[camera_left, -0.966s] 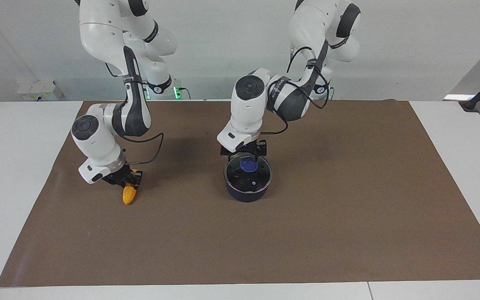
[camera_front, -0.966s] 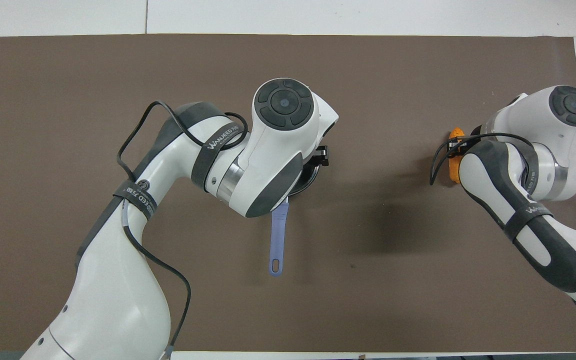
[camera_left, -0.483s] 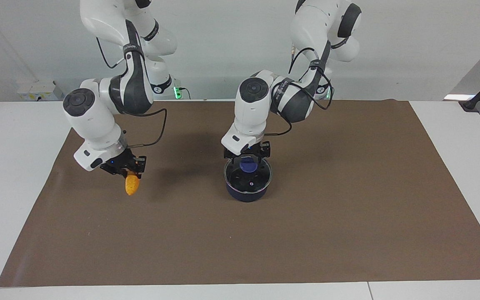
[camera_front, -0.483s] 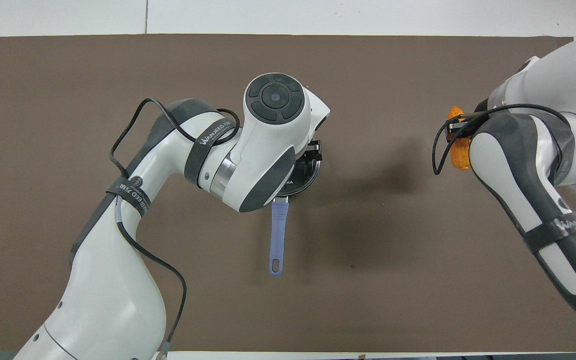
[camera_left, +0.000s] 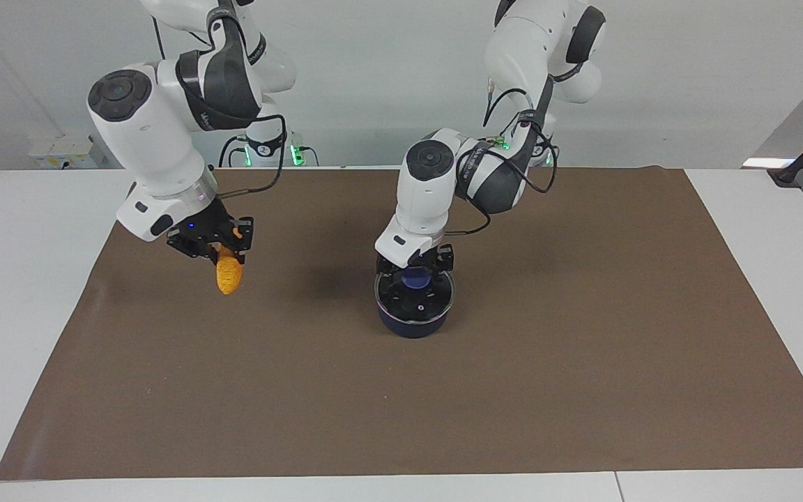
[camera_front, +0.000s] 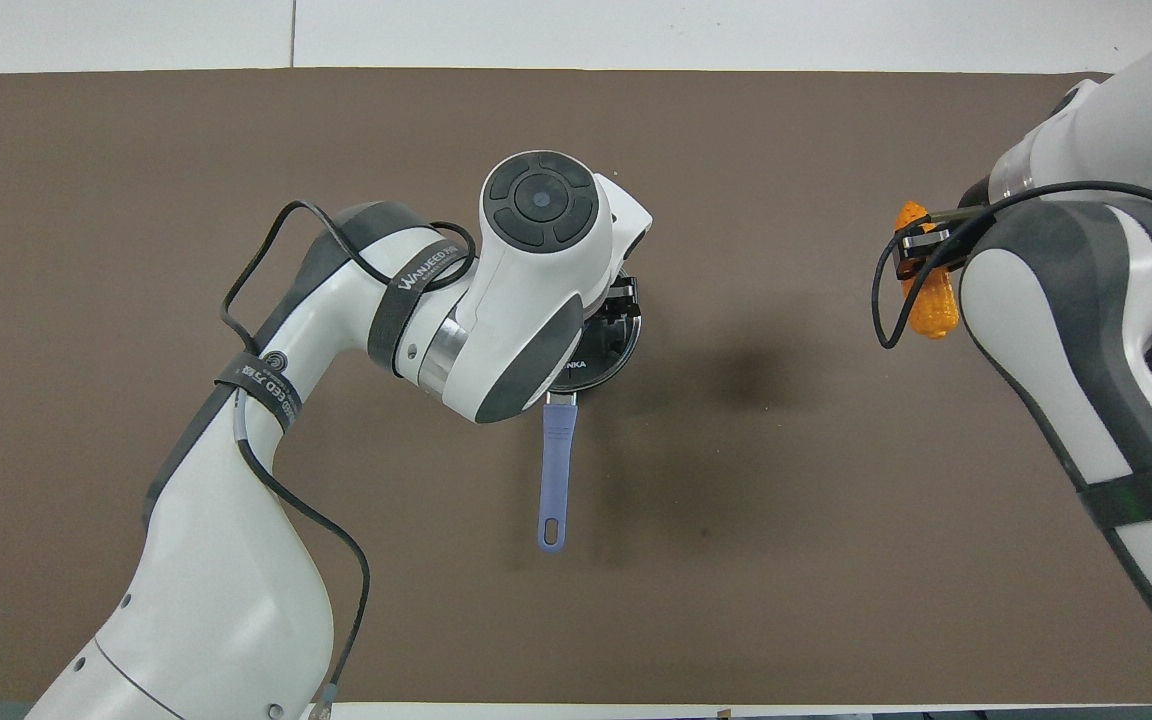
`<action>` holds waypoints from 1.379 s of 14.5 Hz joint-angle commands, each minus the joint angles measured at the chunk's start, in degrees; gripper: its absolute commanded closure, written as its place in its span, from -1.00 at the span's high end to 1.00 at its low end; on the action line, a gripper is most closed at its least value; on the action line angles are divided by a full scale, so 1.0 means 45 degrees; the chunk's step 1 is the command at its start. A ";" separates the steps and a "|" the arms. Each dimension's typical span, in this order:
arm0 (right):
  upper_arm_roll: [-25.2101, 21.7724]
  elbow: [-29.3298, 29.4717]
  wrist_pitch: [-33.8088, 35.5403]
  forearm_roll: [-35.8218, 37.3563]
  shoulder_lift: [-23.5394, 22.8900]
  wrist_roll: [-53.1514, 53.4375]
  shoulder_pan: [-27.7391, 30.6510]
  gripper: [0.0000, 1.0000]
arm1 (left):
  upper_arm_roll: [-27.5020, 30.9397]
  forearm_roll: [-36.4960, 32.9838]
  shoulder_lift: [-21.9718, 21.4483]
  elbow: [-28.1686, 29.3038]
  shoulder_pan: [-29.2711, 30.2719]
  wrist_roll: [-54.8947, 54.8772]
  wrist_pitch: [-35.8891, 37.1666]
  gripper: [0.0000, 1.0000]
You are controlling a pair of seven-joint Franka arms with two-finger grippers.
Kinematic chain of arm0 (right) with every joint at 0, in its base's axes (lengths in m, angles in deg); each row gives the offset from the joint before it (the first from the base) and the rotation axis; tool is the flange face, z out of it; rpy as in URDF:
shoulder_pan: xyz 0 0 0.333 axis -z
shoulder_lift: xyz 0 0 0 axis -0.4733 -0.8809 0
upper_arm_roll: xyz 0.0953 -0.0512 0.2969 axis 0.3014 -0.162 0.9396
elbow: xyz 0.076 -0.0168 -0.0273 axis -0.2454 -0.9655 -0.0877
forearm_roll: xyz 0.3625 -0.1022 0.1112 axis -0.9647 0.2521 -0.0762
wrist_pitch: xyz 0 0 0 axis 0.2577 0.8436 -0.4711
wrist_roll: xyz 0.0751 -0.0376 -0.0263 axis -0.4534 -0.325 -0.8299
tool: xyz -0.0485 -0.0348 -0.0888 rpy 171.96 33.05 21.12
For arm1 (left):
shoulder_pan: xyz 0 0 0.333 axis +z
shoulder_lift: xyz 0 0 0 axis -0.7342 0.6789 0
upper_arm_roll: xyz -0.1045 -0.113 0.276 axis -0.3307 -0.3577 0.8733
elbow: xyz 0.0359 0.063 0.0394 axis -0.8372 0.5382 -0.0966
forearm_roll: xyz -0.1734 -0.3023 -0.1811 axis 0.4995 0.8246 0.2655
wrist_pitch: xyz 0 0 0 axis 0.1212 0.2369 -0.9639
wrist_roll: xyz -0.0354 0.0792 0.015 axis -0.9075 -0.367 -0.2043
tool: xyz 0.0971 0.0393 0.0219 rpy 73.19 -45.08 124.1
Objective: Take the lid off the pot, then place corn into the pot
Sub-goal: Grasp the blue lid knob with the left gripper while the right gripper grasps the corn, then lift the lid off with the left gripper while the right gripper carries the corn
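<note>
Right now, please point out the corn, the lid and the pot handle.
corn (camera_left: 228, 277): facing view, on its bumpy lower body.
lid (camera_left: 424, 302): facing view, on its glass.
pot handle (camera_front: 556, 470): overhead view, on its middle.

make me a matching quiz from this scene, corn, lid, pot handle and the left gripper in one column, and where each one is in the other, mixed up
1. corn
2. lid
3. pot handle
4. left gripper

A. points toward the robots
B. down at the blue knob, jaws open
C. up in the air, clamped in the right gripper
D. sits on the pot

Pairs: 1-C, 2-D, 3-A, 4-B
</note>
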 commanded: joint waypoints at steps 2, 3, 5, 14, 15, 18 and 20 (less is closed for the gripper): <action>0.0167 0.1255 0.0573 -0.0115 -0.0176 0.0676 -0.0581 -1.00 | 0.0002 -0.0441 -0.0182 0.0000 0.0114 0.0103 0.0428 1.00; 0.0147 0.1236 0.0534 -0.0076 -0.0176 0.0773 -0.0814 -1.00 | 0.0002 -0.0422 -0.0202 -0.0020 0.0173 0.0103 0.0508 1.00; 0.0147 0.1255 0.0534 -0.0036 -0.0176 0.0813 -0.0914 -1.00 | 0.0002 -0.0442 -0.0182 -0.0001 0.0173 0.0122 0.0451 1.00; 0.0147 0.1236 0.0495 -0.0095 -0.0157 0.0872 -0.0895 -1.00 | 0.0002 -0.0325 -0.0182 -0.0040 0.0173 0.0103 0.0372 0.87; 0.0147 0.1236 0.0514 -0.0095 -0.0137 0.0872 -0.0875 -1.00 | -0.0017 -0.0324 -0.0182 -0.0040 0.0173 0.0103 0.0372 0.85; 0.0128 0.1216 0.0514 -0.0134 -0.0137 0.0852 -0.0856 -1.00 | -0.0018 -0.0324 -0.0182 -0.0059 0.0154 0.0083 0.0372 0.70; 0.0128 0.1197 0.0495 -0.0134 -0.0137 0.0852 -0.0836 -1.00 | -0.0018 -0.0305 -0.0182 -0.0059 0.0154 0.0083 0.0372 0.38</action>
